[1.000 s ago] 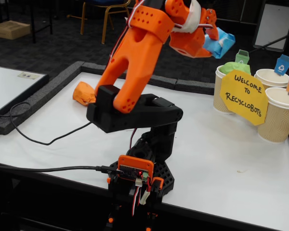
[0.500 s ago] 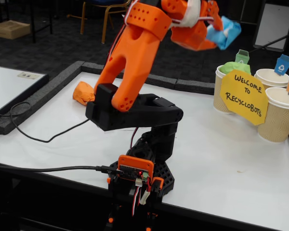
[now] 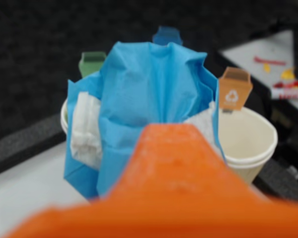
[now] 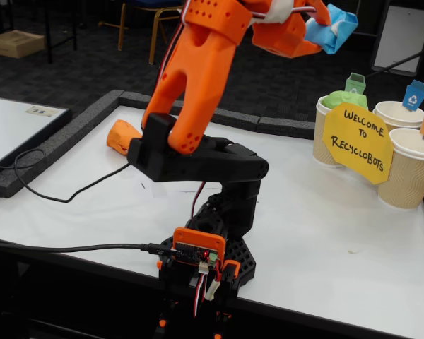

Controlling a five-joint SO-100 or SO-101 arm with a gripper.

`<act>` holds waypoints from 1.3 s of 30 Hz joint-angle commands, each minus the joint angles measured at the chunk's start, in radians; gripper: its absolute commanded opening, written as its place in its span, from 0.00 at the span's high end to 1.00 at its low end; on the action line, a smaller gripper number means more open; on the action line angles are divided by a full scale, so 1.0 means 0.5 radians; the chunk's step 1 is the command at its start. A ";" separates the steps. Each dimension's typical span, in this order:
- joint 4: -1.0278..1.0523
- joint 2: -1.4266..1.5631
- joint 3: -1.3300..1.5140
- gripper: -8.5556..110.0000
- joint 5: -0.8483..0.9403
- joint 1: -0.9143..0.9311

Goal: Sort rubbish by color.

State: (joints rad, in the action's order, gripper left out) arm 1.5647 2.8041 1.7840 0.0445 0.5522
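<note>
Between the hand's [image 4: 324, 22] fingers, seemingly: blue wad [image 4: 332, 30]

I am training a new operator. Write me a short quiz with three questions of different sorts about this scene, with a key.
1. True or false: the gripper holds the blue wad in the air.
2. Which wad already sits in a cup? A) orange B) green C) blue
3. Fill in: the orange wad lies on the ____, behind the arm.

Key:
1. True; it is shut on the blue wad, above the table.
2. B; the green wad fills the cup with the green tag.
3. table
</note>
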 commanded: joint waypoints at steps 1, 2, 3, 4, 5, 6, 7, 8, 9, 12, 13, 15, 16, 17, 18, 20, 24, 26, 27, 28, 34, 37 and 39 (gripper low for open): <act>-0.003 -0.178 -0.209 0.93 0.040 0.055; -0.006 -0.236 -0.221 0.93 0.040 0.061; -0.015 -0.301 -0.242 0.93 0.040 0.067; -0.028 -0.368 -0.270 0.93 0.040 0.074; -0.046 -0.439 -0.304 0.93 0.040 0.080; -0.058 -0.522 -0.344 0.93 0.040 0.083; -0.071 -0.607 -0.390 0.93 0.040 0.086; -0.086 -0.696 -0.439 0.93 0.040 0.092; -0.101 -0.788 -0.497 0.93 0.040 0.098; -0.166 -1.083 -0.693 0.93 0.040 0.120; -0.184 -1.184 -0.755 0.93 0.040 0.126; -0.218 -1.393 -0.899 0.93 0.040 0.135; -0.236 -1.494 -0.973 0.93 0.040 0.138; -0.255 -1.598 -1.049 0.93 0.040 0.144; -0.270 -1.697 -1.120 0.93 0.040 0.147; -0.282 -1.871 -1.264 0.93 0.040 0.147; -0.356 -2.163 -1.476 0.93 0.040 0.147; -0.371 -2.292 -1.571 0.93 0.040 0.147; -0.377 -2.356 -1.623 0.93 0.040 0.147; -0.377 -2.418 -1.678 0.93 0.040 0.147; -0.396 -2.752 -1.997 0.93 0.040 0.147; -0.396 -2.905 -2.166 0.93 0.040 0.150; -0.396 -2.991 -2.264 0.93 0.040 0.153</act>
State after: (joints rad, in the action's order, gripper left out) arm 1.3975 1.3070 0.8606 0.0445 0.5967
